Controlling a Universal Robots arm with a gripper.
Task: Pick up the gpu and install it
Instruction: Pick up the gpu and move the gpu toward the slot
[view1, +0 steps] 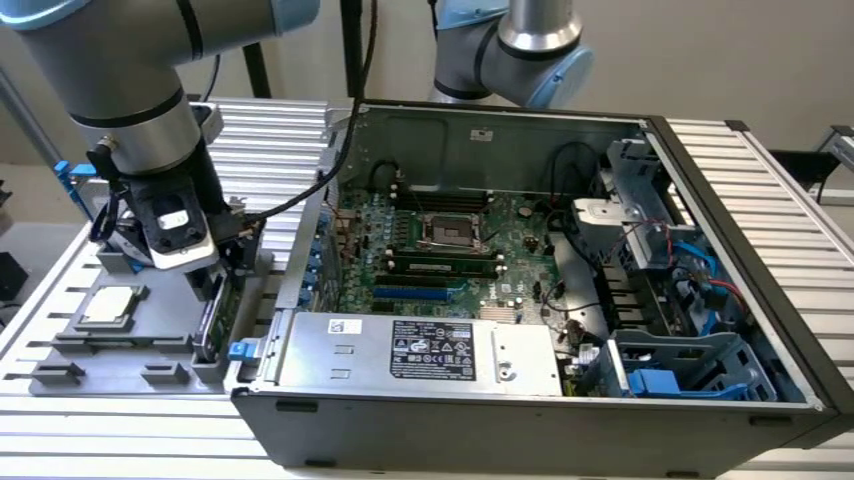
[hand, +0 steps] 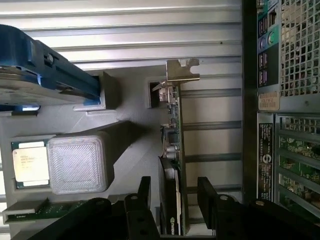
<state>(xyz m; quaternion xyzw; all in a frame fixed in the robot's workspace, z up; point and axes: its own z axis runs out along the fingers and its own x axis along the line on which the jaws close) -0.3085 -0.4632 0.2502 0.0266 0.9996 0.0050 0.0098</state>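
The arm points straight down, hand spread astride the gpu, which stands along the edge of the grey tray nearest the case.

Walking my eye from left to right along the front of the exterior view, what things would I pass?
CPU chip → gpu standing on edge → silver power supply box → blue drive cage

A table of ribbed silver metal slats spreads beneath the gripper and far out beyond it. Behind the gripper stands a black post, and past that a plain beige wall. The light is soft and even.
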